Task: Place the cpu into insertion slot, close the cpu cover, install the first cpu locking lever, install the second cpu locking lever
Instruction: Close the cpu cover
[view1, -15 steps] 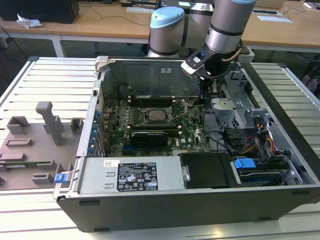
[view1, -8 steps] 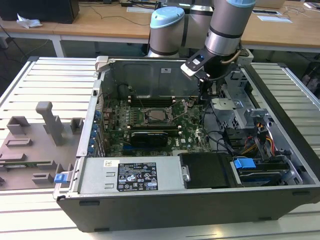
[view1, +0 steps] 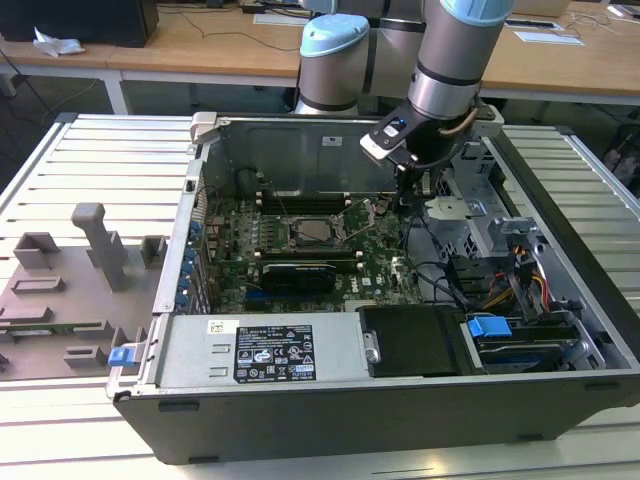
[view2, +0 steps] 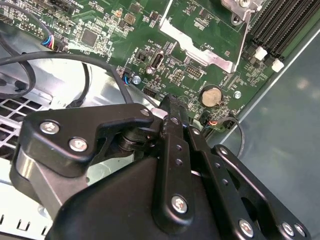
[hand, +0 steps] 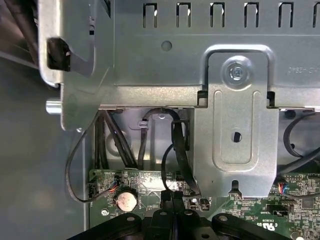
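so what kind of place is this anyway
Most likely a robotics lab or test workshop: an open computer case lies on a slatted metal table, a robot arm reaches into it, and wooden desks stand behind.

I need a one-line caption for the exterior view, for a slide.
Shut gripper hangs inside the open computer case, near the insertion slot.

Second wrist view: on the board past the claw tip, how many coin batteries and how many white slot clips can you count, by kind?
Coin battery: 1
White slot clips: 2
Total: 3
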